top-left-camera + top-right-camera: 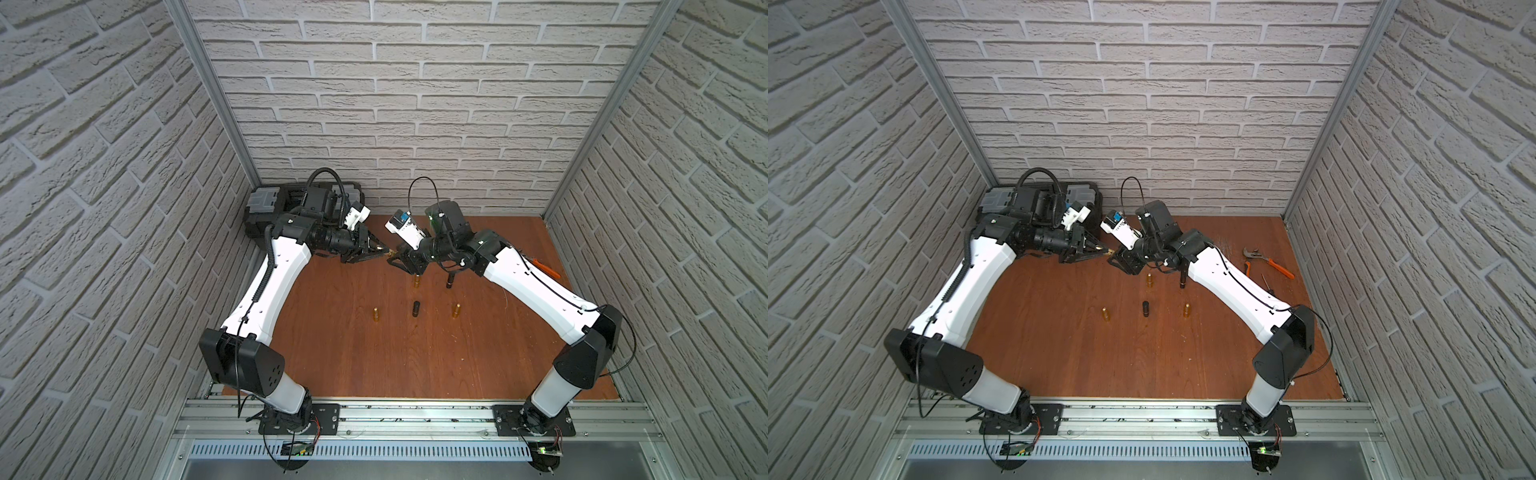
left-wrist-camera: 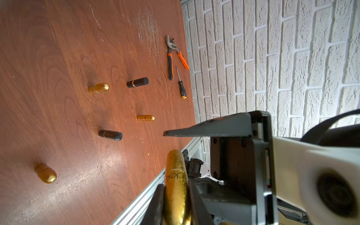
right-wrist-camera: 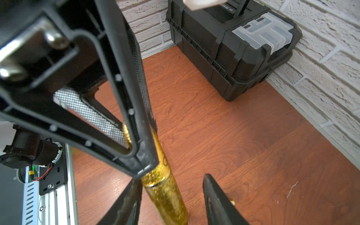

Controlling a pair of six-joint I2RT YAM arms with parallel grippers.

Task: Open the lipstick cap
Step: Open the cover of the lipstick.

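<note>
Task status: the cap has not been removed. In the right wrist view the gold glitter lipstick [image 3: 165, 196] is seen in one piece, with the seam between its two parts closed. Judging by the present layout, one step is complete: the tube is lifted off the tabletop [image 1: 374, 365] and presented between the two arms. Two steps are left: a second grip on the free end, then a pull apart along the tube's axis.

The jaws of the left gripper [image 3: 143, 167] are clamped narrow on the tube, with their tips set just short of the seam. The tube is held clear of the tabletop, between the two wrists and toward the back wall.

The jaws of the right gripper [image 3: 171, 181] are parted and placed on either side of the free end. One finger [image 3: 126, 202] lies against or just beside the tube; contact cannot be confirmed. The opposite finger [image 3: 218, 200] stands apart from it, with tabletop visible in the gap. No grip by this gripper is established.

The part beyond the seam, which lies between the right jaws, is judged to be the cap. This cannot be verified from the views.

The spare lipsticks [image 1: 416, 308], three gold and two black, stand on the tabletop nearer the arm bases and are not engaged.
</note>
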